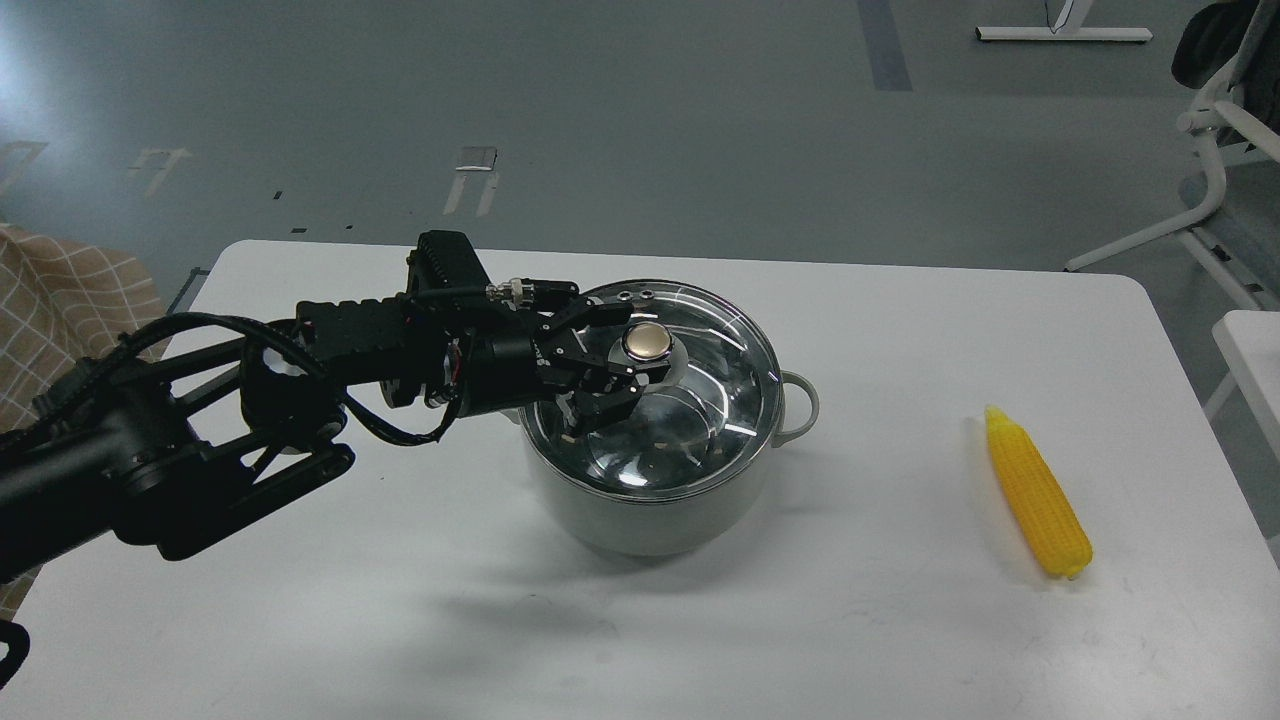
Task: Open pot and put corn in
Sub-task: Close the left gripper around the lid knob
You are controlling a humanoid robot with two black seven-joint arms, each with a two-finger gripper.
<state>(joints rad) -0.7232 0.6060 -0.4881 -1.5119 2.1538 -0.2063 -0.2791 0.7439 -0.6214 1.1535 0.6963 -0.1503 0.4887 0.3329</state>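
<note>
The pale grey-green pot [655,510] stands at the middle of the white table [850,620], with its glass lid [710,400] on it. The lid's gold knob [648,343] is in plain sight. My left gripper [632,347] reaches in from the left at knob height. It is open, with one finger behind the knob and one in front, both a little apart from it. The yellow corn [1036,492] lies on the table at the right, pointed tip away from me, well clear of the pot. My right gripper is out of view.
The pot's right loop handle [800,400] sticks out toward the corn. A chair [1225,170] stands off the table's far right corner. A checked cloth [50,310] shows at the left edge.
</note>
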